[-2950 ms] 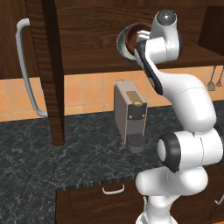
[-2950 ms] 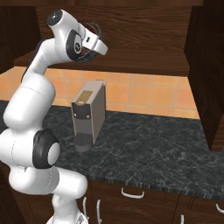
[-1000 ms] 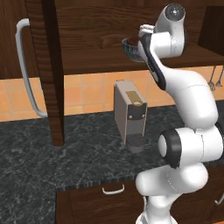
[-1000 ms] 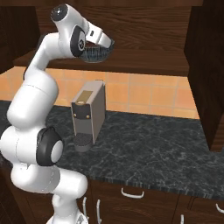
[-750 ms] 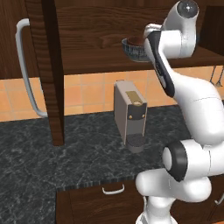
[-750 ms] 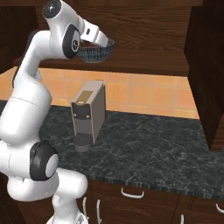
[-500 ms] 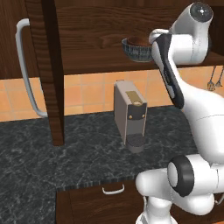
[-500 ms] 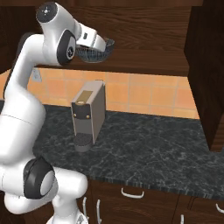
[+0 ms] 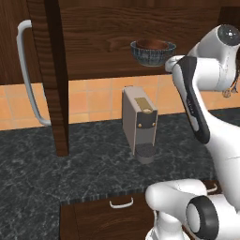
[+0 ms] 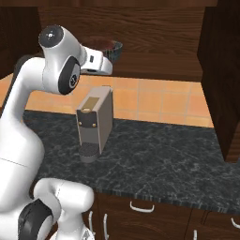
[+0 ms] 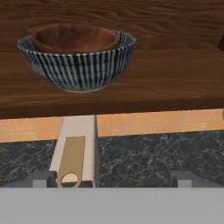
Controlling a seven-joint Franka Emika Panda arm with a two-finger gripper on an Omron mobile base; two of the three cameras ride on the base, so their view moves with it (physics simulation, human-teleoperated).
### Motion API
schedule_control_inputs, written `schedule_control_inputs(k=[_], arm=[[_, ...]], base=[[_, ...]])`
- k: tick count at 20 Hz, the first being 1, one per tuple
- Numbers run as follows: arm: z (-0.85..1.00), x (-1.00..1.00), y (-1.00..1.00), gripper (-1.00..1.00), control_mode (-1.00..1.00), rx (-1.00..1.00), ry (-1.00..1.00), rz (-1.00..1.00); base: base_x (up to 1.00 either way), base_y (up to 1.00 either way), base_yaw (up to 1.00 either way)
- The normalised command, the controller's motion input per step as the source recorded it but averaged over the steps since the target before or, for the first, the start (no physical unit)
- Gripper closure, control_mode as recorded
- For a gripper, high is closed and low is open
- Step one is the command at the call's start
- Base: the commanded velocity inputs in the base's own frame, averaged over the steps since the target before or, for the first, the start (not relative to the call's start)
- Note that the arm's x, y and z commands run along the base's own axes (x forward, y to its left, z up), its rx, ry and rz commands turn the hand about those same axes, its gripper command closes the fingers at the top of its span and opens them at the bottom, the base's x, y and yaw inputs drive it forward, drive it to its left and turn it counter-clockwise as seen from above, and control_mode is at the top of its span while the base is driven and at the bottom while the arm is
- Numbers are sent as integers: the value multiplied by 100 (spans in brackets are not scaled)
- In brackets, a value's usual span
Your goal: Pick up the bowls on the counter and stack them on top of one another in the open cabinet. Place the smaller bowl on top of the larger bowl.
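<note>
On cabinet shelf: ribbed bowl (no legible writing anywhere).

No text, label, brand, number or sign can be read on anything in these pictures

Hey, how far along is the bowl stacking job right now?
Looks nearly finished. A reddish-brown bowl sits nested inside the striped bowl on the open cabinet's shelf. The end effector is open and empty, clear of both. No bowl shows on the counter, so nothing obvious is left.
</note>
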Motion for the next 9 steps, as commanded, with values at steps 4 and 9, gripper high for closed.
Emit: schedule_control_inputs(k=[4, 9], arm=[[-61, -43, 11, -100, -100, -15, 19, 9], [-50, -29, 6, -100, -100, -17, 28, 6]], base=[[0, 0, 0], [0, 0, 0]])
